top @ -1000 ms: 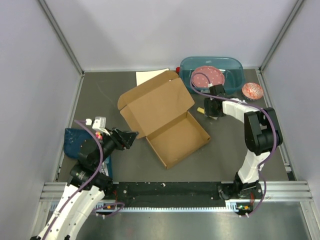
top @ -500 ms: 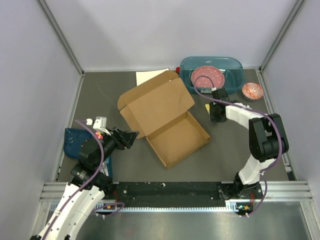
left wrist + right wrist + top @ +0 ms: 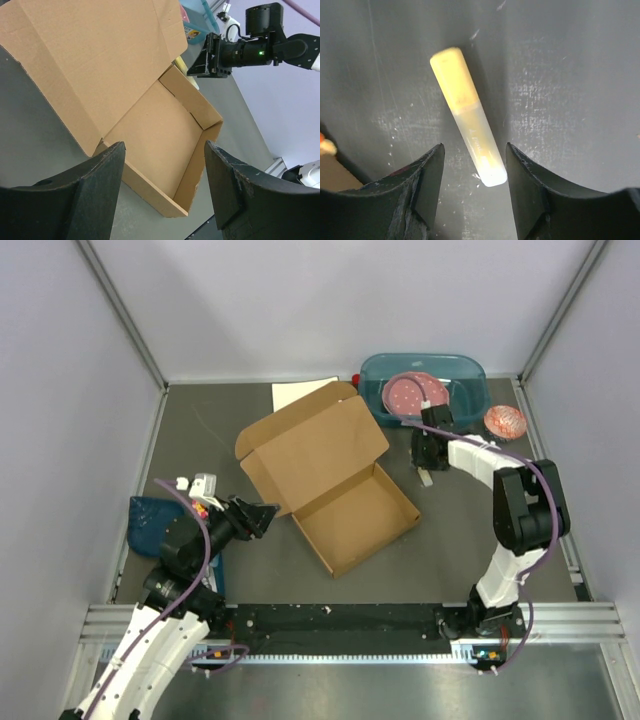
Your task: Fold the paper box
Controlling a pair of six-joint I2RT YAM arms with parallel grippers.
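Observation:
The brown cardboard paper box (image 3: 330,480) lies in the middle of the table. Its lid (image 3: 312,445) leans open toward the back left and its shallow tray (image 3: 357,517) faces up and holds nothing. It fills the left wrist view (image 3: 150,105). My left gripper (image 3: 262,515) is open and empty, hovering just left of the tray's near-left wall (image 3: 164,146). My right gripper (image 3: 428,458) is open, to the right of the box, pointing down. In the right wrist view (image 3: 475,147) a yellow-white tube (image 3: 462,105) lies on the table between its fingers, untouched.
A teal tub (image 3: 470,375) with a pink plate (image 3: 408,392) stands at the back right. A red-and-white round item (image 3: 505,421) lies beside it. A white sheet (image 3: 298,392) lies behind the lid. A blue object (image 3: 148,525) sits by my left arm.
My right gripper shifted a little near the box's right corner and now stands over the tube. The left arm and the box have not visibly moved.

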